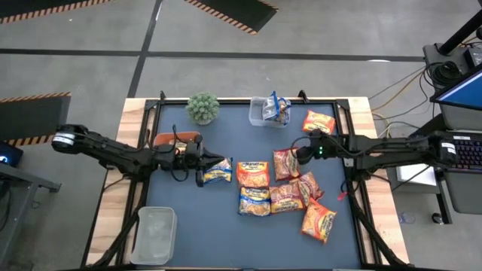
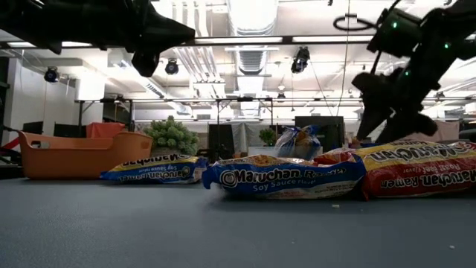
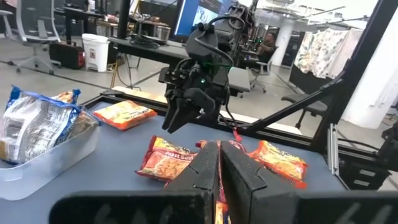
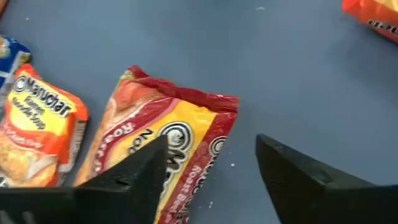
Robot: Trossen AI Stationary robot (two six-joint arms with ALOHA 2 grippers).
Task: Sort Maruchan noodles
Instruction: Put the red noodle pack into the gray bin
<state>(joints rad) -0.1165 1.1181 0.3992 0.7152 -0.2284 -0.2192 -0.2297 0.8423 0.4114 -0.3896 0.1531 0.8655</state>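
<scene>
Several Maruchan noodle packets lie flat on the dark mat: a blue-and-yellow one (image 1: 217, 172) at the left, then an orange one (image 1: 253, 173), a blue one (image 1: 254, 201), dark red ones (image 1: 286, 163) (image 1: 286, 198) and an orange one (image 1: 319, 222). My left gripper (image 1: 199, 160) is shut and empty, held level above the mat beside the left blue-and-yellow packet (image 2: 152, 170). My right gripper (image 4: 211, 168) stands open, slanting down over a dark red packet (image 4: 168, 143). It is clear of that packet in the left wrist view (image 3: 180, 118).
A clear tub (image 1: 269, 111) at the far middle holds a blue packet. An orange tray (image 1: 178, 141) sits at the far left, with a green plant (image 1: 202, 108) behind it. Another clear tub (image 1: 156, 233) is at the near left, and a lone orange packet (image 1: 318, 121) at the far right.
</scene>
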